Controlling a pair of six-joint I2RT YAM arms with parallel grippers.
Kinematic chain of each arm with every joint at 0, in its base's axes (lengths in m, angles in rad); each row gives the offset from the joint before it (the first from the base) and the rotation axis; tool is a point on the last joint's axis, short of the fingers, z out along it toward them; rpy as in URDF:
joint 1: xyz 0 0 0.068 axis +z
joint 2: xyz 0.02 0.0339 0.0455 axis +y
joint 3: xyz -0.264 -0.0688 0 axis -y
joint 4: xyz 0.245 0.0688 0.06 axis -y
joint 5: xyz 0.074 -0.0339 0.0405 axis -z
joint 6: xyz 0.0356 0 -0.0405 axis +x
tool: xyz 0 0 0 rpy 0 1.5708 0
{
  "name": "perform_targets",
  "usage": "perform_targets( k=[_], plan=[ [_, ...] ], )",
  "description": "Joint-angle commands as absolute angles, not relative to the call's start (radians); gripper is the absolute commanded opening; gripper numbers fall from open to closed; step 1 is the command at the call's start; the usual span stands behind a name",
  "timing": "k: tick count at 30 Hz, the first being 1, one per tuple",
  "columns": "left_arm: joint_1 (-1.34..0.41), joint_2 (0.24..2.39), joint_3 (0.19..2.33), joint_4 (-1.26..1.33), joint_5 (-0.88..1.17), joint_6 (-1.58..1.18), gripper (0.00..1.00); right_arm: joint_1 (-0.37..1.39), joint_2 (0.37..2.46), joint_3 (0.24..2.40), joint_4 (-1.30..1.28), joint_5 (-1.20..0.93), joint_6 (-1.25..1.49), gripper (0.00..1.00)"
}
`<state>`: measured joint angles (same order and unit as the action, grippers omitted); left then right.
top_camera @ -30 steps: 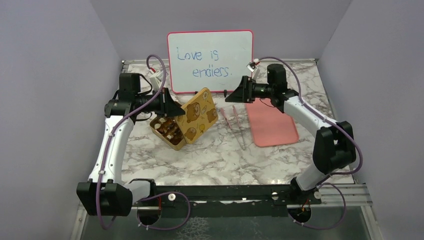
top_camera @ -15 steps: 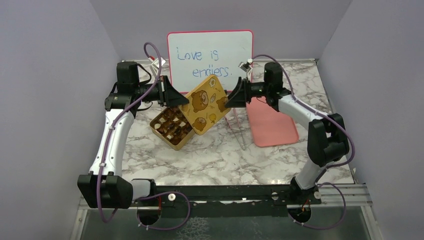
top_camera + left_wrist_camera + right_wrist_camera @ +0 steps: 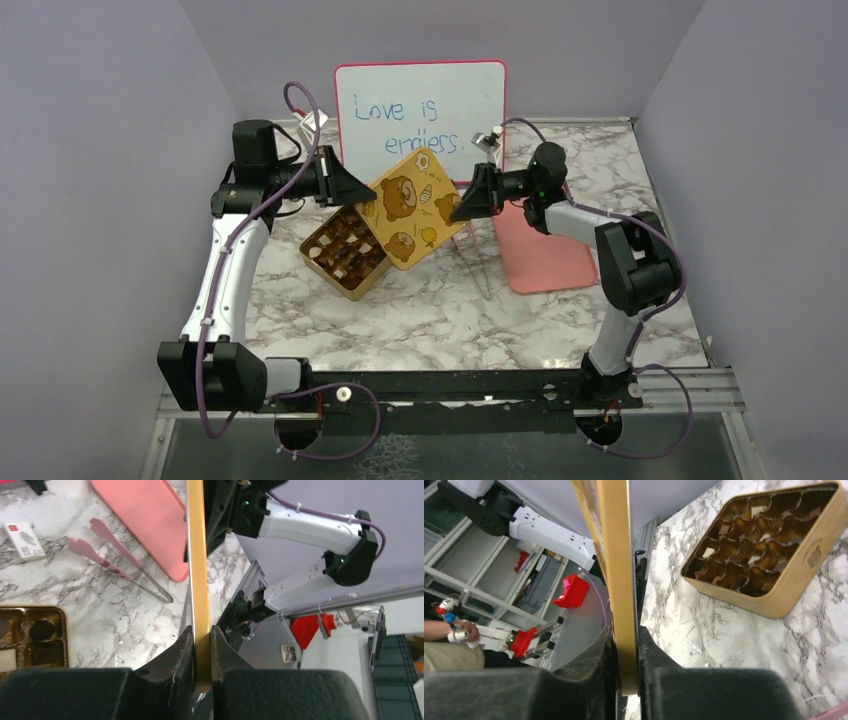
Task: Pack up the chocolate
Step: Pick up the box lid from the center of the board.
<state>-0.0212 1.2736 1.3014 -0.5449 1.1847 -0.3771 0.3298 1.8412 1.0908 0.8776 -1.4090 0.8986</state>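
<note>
The chocolate (image 3: 343, 252) lies as small dark, brown and cream pieces in the cups of an open gold tin (image 3: 352, 287) left of centre. In the right wrist view the chocolate (image 3: 749, 545) fills the tin (image 3: 794, 590). The tin's bear-printed gold lid (image 3: 410, 210) hangs tilted in the air above the tin's right side. My left gripper (image 3: 362, 200) is shut on the lid's left edge (image 3: 196, 555), and my right gripper (image 3: 455, 210) is shut on its right edge (image 3: 616, 555). Each wrist view shows the thin gold rim pinched between black fingers.
A whiteboard (image 3: 420, 110) reading "Love is endless" stands at the back. A pink mat (image 3: 545, 250) lies right of centre, with pink tongs (image 3: 475, 260) beside it. A small white card (image 3: 22, 540) lies on the marble near the mat.
The left gripper has raised the lid from beside the tin and tilted it up. The right gripper closed on the lid's right edge.
</note>
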Motion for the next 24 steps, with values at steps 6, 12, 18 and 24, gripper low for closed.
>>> perform_targets(
  k=[6,12,18,24],
  plan=[
    [-0.009,1.189,1.223,-0.500,0.750,-0.345,0.52,0.328,1.874,1.129,0.946,-1.377,1.062,0.01],
    [-0.009,1.130,1.207,-0.503,0.164,-0.375,0.62,0.329,1.865,1.228,0.461,-1.322,0.813,0.01],
    [-0.009,1.168,1.294,-0.657,-0.355,-0.625,0.62,0.332,1.928,1.466,-0.081,-1.157,0.559,0.01],
    [0.015,1.304,1.328,-0.682,-0.445,-0.693,0.64,0.394,1.990,1.610,-0.191,-1.146,0.562,0.02]
  ],
)
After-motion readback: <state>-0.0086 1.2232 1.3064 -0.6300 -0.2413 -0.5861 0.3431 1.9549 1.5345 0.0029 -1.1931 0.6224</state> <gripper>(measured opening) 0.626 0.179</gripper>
